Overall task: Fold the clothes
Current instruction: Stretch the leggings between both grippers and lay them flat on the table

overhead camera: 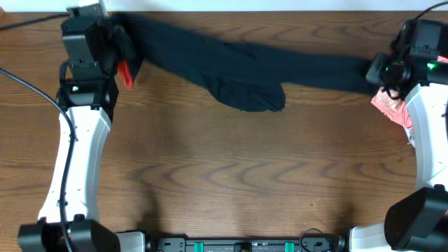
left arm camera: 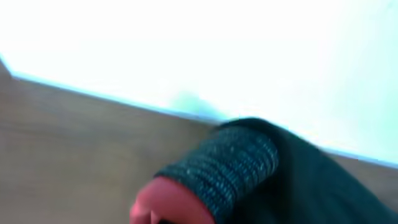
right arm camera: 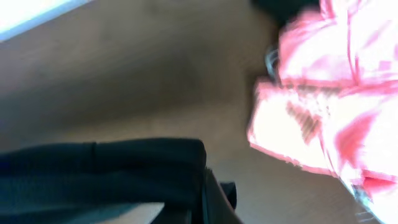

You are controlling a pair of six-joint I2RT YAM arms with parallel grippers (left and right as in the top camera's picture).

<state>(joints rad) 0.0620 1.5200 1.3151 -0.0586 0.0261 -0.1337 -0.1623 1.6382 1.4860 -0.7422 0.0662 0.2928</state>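
The wood-grain table runs past the left and right edges of the overhead view. Along its far side the black leggings stretch across nearly the full width in a long, smooth, matte band, sagging into a rounded bulge near the middle. The left gripper is clamped on the waistband end, its fingertips buried in fabric. The right gripper pinches the leg ends, its tips likewise hidden. A crumpled pink garment lies partly covered by the right arm. Close up and blurred, the waistband shows grey-speckled ribbing with a coral-red edge.
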